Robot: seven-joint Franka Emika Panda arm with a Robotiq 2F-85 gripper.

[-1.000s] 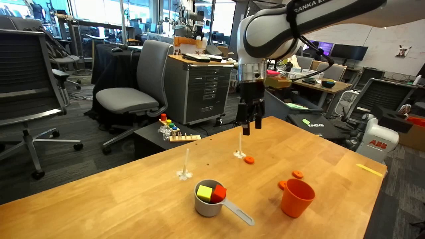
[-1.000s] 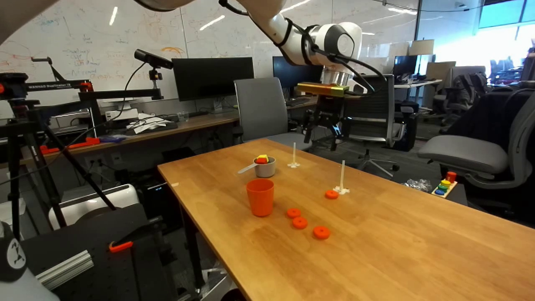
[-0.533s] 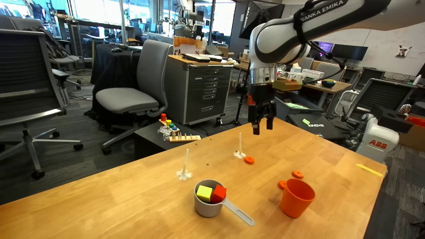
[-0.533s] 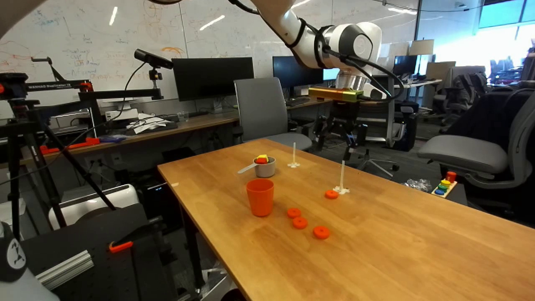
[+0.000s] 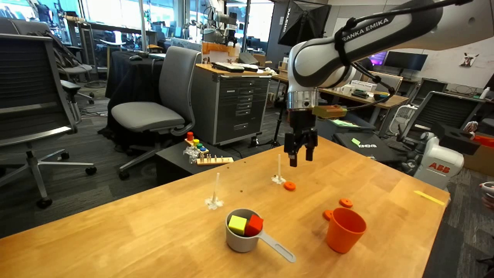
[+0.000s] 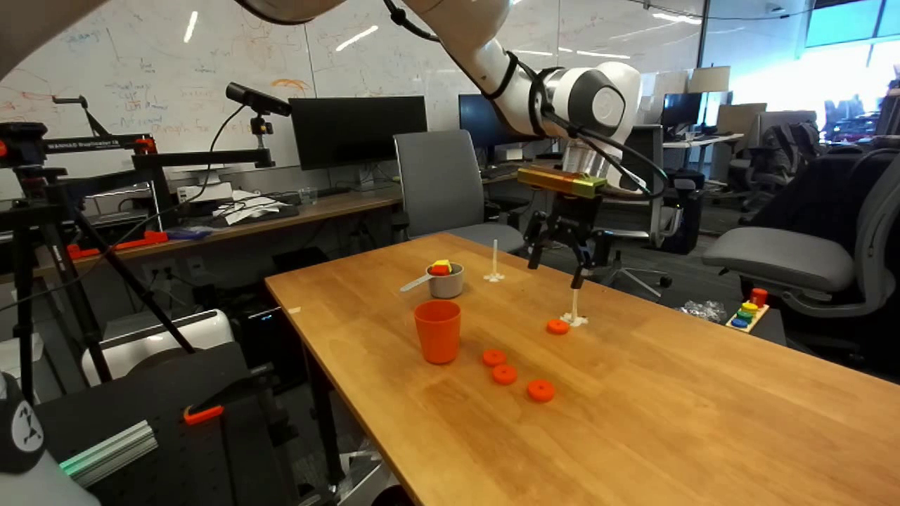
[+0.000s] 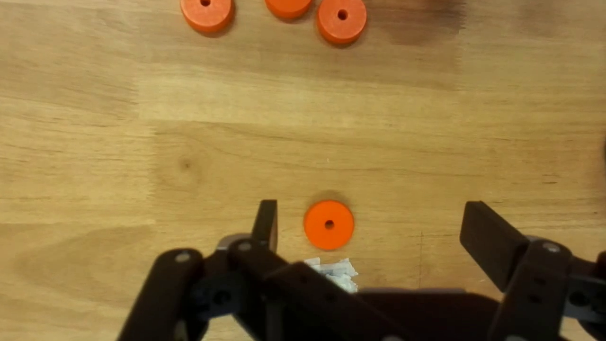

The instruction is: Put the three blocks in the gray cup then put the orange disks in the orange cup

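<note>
My gripper (image 7: 371, 210) hangs open above the table, nothing held. In the wrist view one orange disk (image 7: 328, 224) appears below, between its fingers and closer to the left one. That lone disk (image 6: 557, 327) lies flat beside a peg. Several more orange disks (image 6: 504, 374) lie grouped near the orange cup (image 6: 439, 334), which stands upright; in an exterior view the cup (image 5: 343, 235) partly hides them. A yellow-green block (image 5: 237, 224) and a red block (image 5: 254, 226) sit inside the gray cup (image 5: 242, 244); the cup's bottom is hidden beneath them.
Two thin white pegs rise from taped spots: a near peg (image 5: 216, 189) and a far peg (image 5: 279, 168) close to the gripper. The gray cup's handle (image 5: 278, 247) sticks out toward the orange cup. What looks like a hand (image 5: 489, 201) shows at the right edge.
The gripper has shifted to the right in both exterior views and come down lower, staying open. A hand has appeared at the edge of an exterior view. Cups, blocks and disks stay put.
</note>
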